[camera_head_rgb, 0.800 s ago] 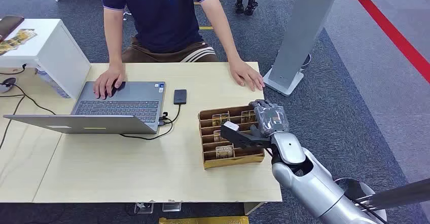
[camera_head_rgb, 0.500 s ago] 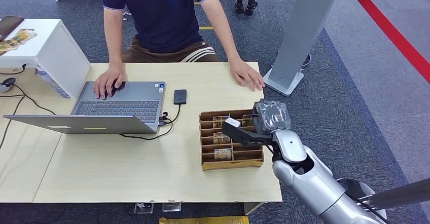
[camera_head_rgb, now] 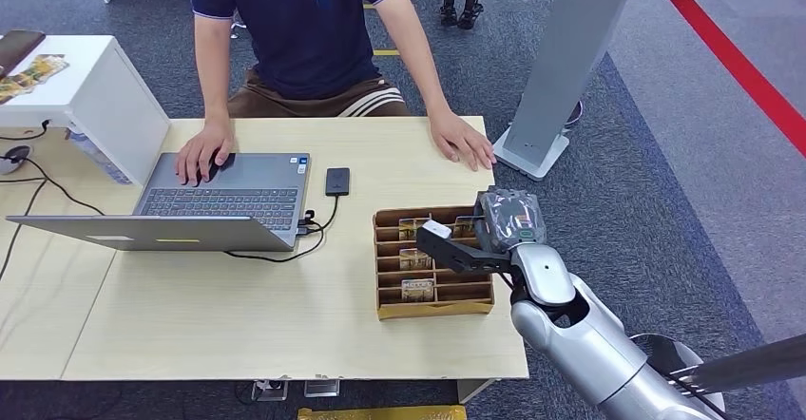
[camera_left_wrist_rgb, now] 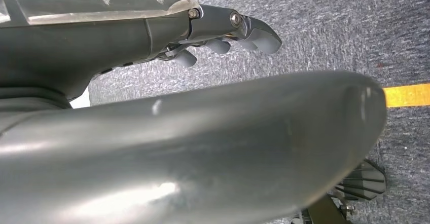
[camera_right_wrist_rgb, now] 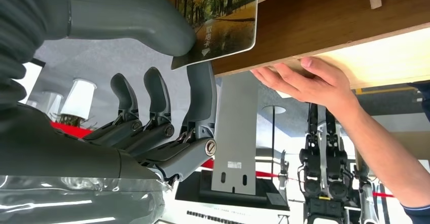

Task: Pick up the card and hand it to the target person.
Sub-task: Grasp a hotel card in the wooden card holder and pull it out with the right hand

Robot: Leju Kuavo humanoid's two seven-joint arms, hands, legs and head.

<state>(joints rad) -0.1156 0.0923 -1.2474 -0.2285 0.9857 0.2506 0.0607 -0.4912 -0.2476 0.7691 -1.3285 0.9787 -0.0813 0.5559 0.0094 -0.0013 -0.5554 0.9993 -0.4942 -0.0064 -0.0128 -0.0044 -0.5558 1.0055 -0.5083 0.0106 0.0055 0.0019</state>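
Observation:
A brown wooden card box (camera_head_rgb: 437,304) with slotted rows sits at the table's right front and holds several picture cards. My right hand (camera_head_rgb: 489,235) reaches over its far right corner. In the right wrist view the thumb (camera_right_wrist_rgb: 137,16) and a finger (camera_right_wrist_rgb: 202,95) pinch a card (camera_right_wrist_rgb: 220,11) printed with autumn trees, which still stands at the box's wooden wall (camera_right_wrist_rgb: 324,19). The person (camera_head_rgb: 304,21) sits across the table, one hand (camera_head_rgb: 463,142) flat on the tabletop near the box and also visible as a hand (camera_right_wrist_rgb: 304,79). My left hand (camera_left_wrist_rgb: 228,26) hangs over grey carpet, holding nothing.
An open laptop (camera_head_rgb: 228,197) lies at the left with the person's other hand (camera_head_rgb: 204,149) on it, and a small black device (camera_head_rgb: 337,181) on a cable beside it. A white cabinet (camera_head_rgb: 86,97) stands far left. A grey pillar stand (camera_head_rgb: 561,68) rises past the table's right edge.
My right hand has barely moved and is still over the far right corner of the box. The box has turned a little straighter. The person has not moved.

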